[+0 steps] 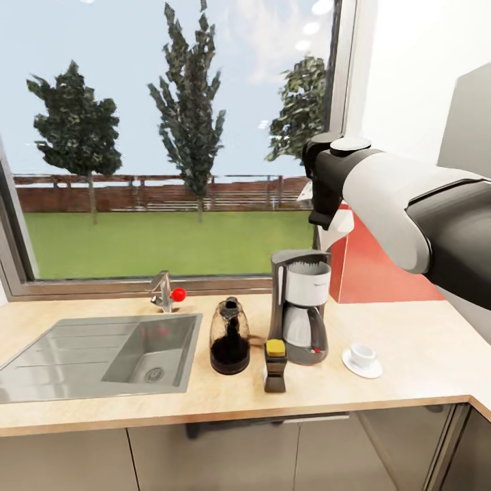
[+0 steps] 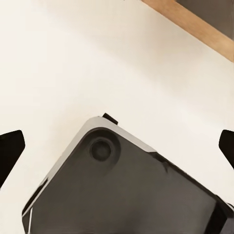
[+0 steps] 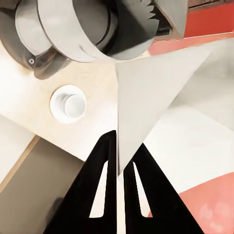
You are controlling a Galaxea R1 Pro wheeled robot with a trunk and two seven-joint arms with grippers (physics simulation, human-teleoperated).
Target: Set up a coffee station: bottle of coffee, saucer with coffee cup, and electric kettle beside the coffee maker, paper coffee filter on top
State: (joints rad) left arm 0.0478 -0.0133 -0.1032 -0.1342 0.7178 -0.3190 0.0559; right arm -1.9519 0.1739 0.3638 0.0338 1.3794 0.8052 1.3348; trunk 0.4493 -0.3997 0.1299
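Standing on the wooden desk below the window, the coffee maker serves as the landmark for everything else. Just in front of it and slightly toward the sink stands a dark bottle with a yellow cap, which looks like the bottle of coffee. Beside that bottle, between the coffee maker and the sink, sits the electric kettle, its glass body dark in the lower part. On the coffee maker's other side, near its base but apart from it, the white saucer lies on the desk with the coffee cup standing on it.

The right arm reaches in above and to the right of the coffee maker. Its right end effector has the two black fingers drawn almost together, pinching the edge of a pale paper coffee filter that fans out as a flat triangle. In the right wrist view the filter hangs beside the coffee maker's open top, with the saucer and cup on the desk nearby.

The left end effector shows its dark fingertips spread wide apart with nothing between them, over a dark grey part of the robot and pale flooring.
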